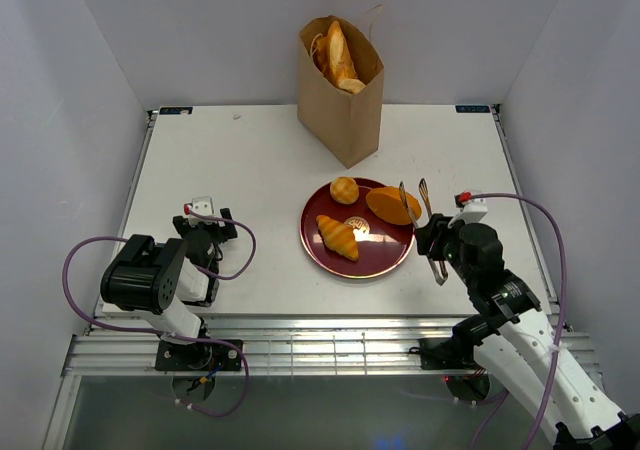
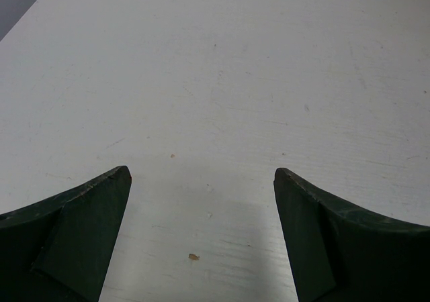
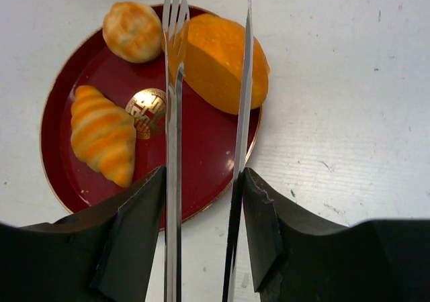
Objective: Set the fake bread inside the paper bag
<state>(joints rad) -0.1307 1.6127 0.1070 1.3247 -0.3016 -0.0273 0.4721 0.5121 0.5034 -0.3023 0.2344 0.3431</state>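
Note:
The brown paper bag (image 1: 340, 110) stands at the table's back with several fake breads (image 1: 338, 55) sticking out of its top. A dark red plate (image 1: 380, 260) holds a round bun (image 1: 344, 189), an orange oval loaf (image 1: 390, 205) and a striped croissant (image 1: 337, 237). My right gripper (image 1: 437, 240) holds metal tongs (image 1: 415, 202). In the right wrist view the tongs (image 3: 173, 114) have both arms apart over the loaf (image 3: 215, 64), with the bun (image 3: 132, 31) and croissant (image 3: 104, 134) to their left. My left gripper (image 1: 205, 220) is open and empty.
The left gripper (image 2: 201, 174) hovers over bare white table, far left of the plate (image 3: 201, 161). Grey walls close in the table at the back and both sides. A small crumb (image 2: 193, 256) lies under the left gripper.

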